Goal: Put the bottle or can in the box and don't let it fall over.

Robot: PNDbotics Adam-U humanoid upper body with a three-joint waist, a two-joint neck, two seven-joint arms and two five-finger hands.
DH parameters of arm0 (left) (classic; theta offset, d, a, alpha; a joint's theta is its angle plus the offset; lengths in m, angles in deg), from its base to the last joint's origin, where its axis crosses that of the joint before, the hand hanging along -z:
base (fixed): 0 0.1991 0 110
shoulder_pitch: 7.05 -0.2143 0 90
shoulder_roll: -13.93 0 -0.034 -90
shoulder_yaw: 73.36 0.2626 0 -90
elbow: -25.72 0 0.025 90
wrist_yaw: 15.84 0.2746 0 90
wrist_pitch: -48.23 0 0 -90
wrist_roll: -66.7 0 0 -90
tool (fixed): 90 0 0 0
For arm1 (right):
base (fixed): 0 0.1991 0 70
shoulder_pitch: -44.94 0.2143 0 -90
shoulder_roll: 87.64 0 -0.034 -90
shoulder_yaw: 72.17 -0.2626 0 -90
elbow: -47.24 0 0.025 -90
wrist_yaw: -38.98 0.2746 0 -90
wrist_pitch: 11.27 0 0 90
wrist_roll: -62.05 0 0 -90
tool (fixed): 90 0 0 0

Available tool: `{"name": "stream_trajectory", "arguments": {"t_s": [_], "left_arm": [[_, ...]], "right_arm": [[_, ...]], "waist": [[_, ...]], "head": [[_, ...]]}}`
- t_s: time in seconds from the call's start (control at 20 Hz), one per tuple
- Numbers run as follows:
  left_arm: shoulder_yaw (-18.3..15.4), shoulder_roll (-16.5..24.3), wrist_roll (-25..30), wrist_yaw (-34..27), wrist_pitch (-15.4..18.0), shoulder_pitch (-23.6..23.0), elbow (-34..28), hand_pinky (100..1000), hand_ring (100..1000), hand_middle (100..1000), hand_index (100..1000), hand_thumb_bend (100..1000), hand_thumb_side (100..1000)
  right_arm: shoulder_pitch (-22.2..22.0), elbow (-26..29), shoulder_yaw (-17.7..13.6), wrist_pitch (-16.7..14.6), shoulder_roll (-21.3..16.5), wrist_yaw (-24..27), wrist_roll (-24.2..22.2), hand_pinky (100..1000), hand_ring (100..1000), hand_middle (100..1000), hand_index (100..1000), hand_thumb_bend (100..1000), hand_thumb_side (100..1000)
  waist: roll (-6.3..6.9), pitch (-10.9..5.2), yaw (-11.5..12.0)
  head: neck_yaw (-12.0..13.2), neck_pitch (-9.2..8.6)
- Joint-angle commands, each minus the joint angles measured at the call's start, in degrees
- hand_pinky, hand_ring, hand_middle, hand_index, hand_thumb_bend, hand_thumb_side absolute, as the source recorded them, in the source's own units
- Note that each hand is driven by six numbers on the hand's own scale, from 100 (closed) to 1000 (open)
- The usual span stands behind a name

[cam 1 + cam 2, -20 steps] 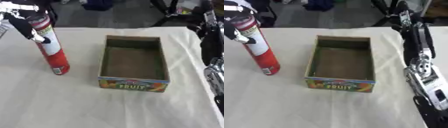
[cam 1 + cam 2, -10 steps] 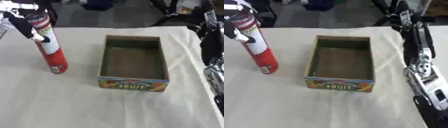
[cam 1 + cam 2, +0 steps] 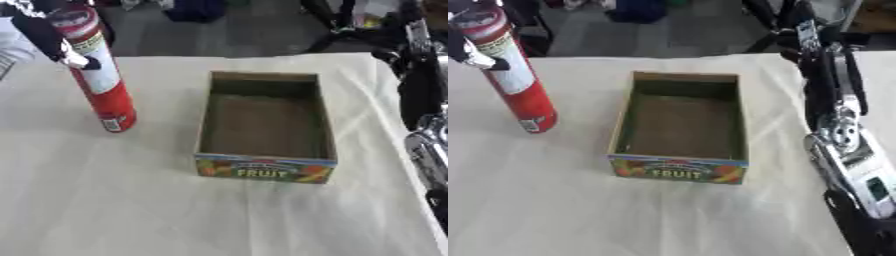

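A tall red can with a white label stands slightly tilted at the far left of the cloth-covered table. My left hand is shut round its upper part, black fingers with pale tips across the label. I cannot tell whether its base touches the cloth. To its right lies an open cardboard box with FRUIT printed on its near wall, and nothing inside it. My right arm shows, running down the right edge; its hand is in the frames too.
A cream cloth covers the table and is bare in front of the box and the can. Behind the table's far edge are a dark floor and black equipment.
The can and my left hand have shifted upward in the picture, while the box stays in place. The right arm has not moved.
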Motion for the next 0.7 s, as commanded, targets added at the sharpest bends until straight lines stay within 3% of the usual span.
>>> {"name": "stream_trajectory", "arguments": {"t_s": [0.05, 0.45, 0.5, 0.7], "left_arm": [[-1.03, -0.05, -0.32, -1.68, -0.52, 2.38, -2.51, 274, 464, 481, 578, 319, 100], [-0.32, -4.47, -0.66, -5.40, -1.96, 4.30, -7.65, 273, 458, 482, 582, 287, 100], [-0.14, -5.03, -0.62, -5.69, -2.09, 4.59, -8.21, 273, 459, 483, 582, 297, 100], [0.21, -6.43, -0.48, -5.48, -2.51, 5.81, -9.58, 273, 464, 501, 583, 345, 100]], "right_arm": [[0.73, 0.72, -0.16, 0.14, -1.14, -0.13, 0.12, 831, 775, 813, 797, 327, 780], [0.89, -1.33, 0.03, 1.63, -0.65, -0.30, 0.13, 836, 791, 829, 809, 313, 793], [0.90, -1.61, 0.12, 1.83, -0.56, -0.32, -0.02, 839, 798, 836, 816, 274, 799], [0.84, -2.58, 0.22, 2.36, -0.47, -0.45, -0.38, 837, 796, 833, 815, 309, 818]], "waist": [[0.15, -1.69, 0.14], [0.34, -2.65, 0.02], [0.40, -2.78, -0.06], [0.74, -3.19, -0.28]], "head": [[-0.44, 0.50], [-0.96, 0.98], [-0.90, 1.06], [-0.96, 1.34]]}}
